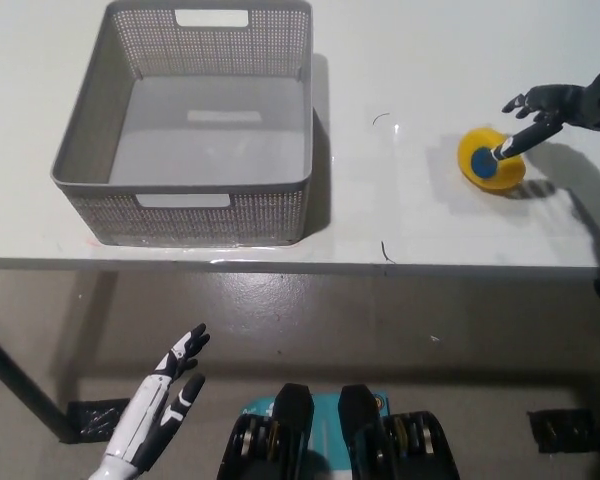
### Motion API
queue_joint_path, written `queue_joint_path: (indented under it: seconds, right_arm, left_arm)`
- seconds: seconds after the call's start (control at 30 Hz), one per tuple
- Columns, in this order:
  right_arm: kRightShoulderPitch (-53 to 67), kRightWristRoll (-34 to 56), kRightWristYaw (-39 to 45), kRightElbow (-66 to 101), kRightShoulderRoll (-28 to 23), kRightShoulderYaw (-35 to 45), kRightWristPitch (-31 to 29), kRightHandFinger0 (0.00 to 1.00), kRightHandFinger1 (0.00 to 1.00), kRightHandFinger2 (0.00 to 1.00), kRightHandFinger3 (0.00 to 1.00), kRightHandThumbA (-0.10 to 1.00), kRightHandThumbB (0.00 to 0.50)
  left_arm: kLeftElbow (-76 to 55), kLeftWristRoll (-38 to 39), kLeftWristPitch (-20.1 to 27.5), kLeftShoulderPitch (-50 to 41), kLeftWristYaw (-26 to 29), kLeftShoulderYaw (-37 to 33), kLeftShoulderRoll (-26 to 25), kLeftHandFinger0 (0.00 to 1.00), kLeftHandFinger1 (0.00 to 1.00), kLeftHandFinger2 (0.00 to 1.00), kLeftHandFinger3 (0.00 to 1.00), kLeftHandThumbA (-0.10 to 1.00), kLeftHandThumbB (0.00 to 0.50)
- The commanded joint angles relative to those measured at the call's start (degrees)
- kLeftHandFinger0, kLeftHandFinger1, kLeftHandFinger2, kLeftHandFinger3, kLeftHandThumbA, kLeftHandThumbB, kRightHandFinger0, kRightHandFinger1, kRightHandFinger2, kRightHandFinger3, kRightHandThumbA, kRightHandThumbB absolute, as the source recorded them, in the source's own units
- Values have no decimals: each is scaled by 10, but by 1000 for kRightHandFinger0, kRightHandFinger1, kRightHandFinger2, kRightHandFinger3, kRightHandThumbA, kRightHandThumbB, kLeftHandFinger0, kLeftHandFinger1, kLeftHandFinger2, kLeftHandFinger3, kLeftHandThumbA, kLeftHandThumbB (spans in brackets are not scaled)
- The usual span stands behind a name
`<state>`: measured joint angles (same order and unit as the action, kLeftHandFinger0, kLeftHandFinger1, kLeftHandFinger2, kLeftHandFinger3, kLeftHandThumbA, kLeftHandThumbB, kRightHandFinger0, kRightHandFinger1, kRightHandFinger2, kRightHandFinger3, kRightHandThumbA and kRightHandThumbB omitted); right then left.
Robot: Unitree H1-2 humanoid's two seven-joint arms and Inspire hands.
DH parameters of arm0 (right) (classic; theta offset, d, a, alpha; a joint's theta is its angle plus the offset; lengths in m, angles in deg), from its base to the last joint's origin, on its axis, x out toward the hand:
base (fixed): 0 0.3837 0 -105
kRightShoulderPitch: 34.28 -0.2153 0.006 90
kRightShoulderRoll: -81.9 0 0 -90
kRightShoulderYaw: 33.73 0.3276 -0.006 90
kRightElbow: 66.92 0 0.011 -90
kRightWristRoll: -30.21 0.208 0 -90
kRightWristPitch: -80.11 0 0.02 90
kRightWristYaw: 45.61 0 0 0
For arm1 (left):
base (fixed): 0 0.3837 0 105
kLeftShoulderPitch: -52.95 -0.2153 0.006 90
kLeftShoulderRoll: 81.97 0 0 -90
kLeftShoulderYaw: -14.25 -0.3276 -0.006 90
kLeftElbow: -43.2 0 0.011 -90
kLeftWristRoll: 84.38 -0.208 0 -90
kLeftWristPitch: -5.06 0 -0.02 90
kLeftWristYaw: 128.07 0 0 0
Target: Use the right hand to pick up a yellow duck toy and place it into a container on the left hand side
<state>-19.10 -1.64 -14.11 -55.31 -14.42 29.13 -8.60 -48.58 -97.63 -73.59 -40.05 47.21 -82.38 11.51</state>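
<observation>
Item one, the fingers (510, 148) of your right hand (552, 105): spread apart, closed on nothing, one of them reaching down so that its tip lies against or just over the blue patch on the yellow duck toy (490, 160); from this steep angle you cannot tell whether it truly touches. Item two, the yellow duck toy itself: resting on the white tabletop (400, 210) at the right side, not lifted, with no finger wrapped round it. Item three, the black right arm: entering from the picture's right edge, the hand poised above and just to the right of the toy. Item four, the grey container (185, 205): a mesh-walled basket with cut-out handles, standing on the left part of the tabletop, well apart from the toy, nothing visible inside it. Item five, your white left hand (155, 405): resting low at the lower left, below the tabletop's near edge, fingers apart and holding nothing (it has no part in this step). Tally of progress, as a judgement: you are at the approach or first contact, so the grasp is not yet made. Still outstanding are closing round the toy, lifting it, carrying it leftward across the bare stretch of tabletop, and releasing it over the container. The rounded toy may roll or slide away under a single fingertip, so bring the other fingers round it before you lift.
</observation>
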Motion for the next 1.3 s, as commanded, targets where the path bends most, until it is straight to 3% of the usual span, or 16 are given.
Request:
queue_joint_path:
  seconds: [0.0, 0.1, 0.23, 0.4, 0.43, 0.53, 0.7, 0.8, 0.93, 1.17, 1.27]
  right_arm:
    - [-28, 5, -5, -4, -8, -2, -18, 1000, 1000, 1000, 1000, 931, 473]
    - [-25, 2, -9, -7, -4, -7, -29, 1000, 1000, 1000, 1000, 960, 431]
    - [-19, 0, -25, -10, 3, -9, -23, 1000, 1000, 1000, 1000, 969, 443]
    - [0, -4, -42, -18, 18, -14, -34, 1000, 1000, 1000, 1000, 987, 423]
    - [5, 2, -30, -21, 19, -11, -57, 1000, 1000, 1000, 1000, 990, 336]
    - [19, 9, -43, -28, 34, -5, -44, 1000, 1000, 1000, 1000, 946, 408]
    - [38, 19, -47, -33, 51, 3, -55, 1000, 1000, 1000, 1000, 924, 377]
    - [45, 7, -64, -34, 61, -6, -43, 1000, 1000, 1000, 1000, 962, 415]
    - [51, 5, -71, -36, 68, -10, -42, 1000, 1000, 1000, 1000, 954, 417]
    - [57, 9, -80, -38, 70, -6, -27, 1000, 1000, 1000, 1000, 860, 390]
    - [61, 26, -87, -39, 69, 11, -17, 1000, 1000, 1000, 1000, 712, 376]
  left_arm:
    - [-14, 3, 17, 10, 3, 5, -3, 1000, 1000, 1000, 1000, 1000, 280]
    - [-12, 6, 20, 13, 3, 6, -4, 1000, 1000, 1000, 1000, 1000, 285]
    - [-11, 7, 22, 16, 1, 5, -3, 1000, 1000, 1000, 1000, 1000, 292]
    - [-10, 1, 27, 20, 2, 4, -6, 1000, 1000, 1000, 1000, 1000, 287]
    - [-10, 1, 27, 20, 2, 4, -6, 1000, 1000, 1000, 1000, 1000, 289]
    - [-13, 7, 18, 20, 0, 5, -4, 1000, 1000, 1000, 1000, 1000, 308]
    - [-10, 5, 23, 24, 0, 4, -5, 1000, 1000, 1000, 1000, 1000, 303]
    - [-11, 9, 22, 25, -2, 5, -5, 1000, 1000, 1000, 1000, 1000, 310]
    - [-11, 10, 22, 28, -2, 5, -5, 1000, 1000, 1000, 1000, 1000, 311]
    - [-11, 12, 21, 32, -3, 7, -7, 1000, 1000, 1000, 1000, 1000, 311]
    - [-12, 8, 21, 32, 0, 8, -7, 1000, 1000, 1000, 1000, 1000, 300]
